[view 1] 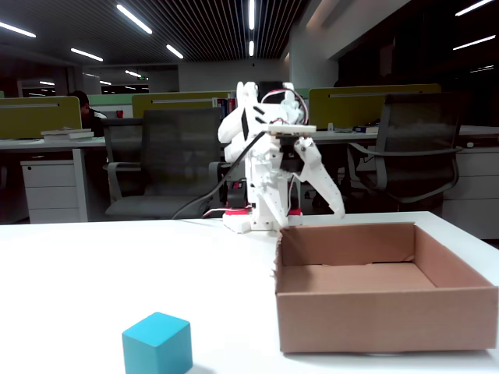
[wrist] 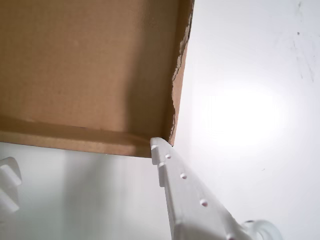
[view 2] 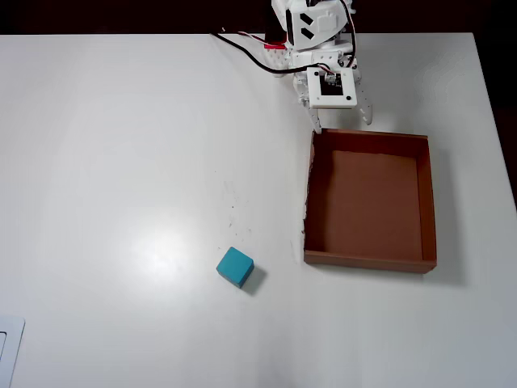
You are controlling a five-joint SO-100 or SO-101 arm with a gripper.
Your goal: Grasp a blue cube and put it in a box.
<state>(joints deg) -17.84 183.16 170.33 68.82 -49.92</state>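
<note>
At eight o'clock from the box (view 2: pixel 428 202), the blue cube (view 2: pixel 235 267) is sitting ungrasped on the worktop (view 2: pixel 121 162); the hand (view 2: pixel 342 121) is hovering spread and empty, so everything is remaining.

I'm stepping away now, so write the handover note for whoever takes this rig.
Gripper: open and empty, hanging near the arm's base by the box's far wall.
Blue cube: on the bare table, left of the box in the overhead view, clear of it.
Box: empty.
Done: nothing yet.
Left: reach the cube, grasp it, carry it over, drop it in the box.
</note>
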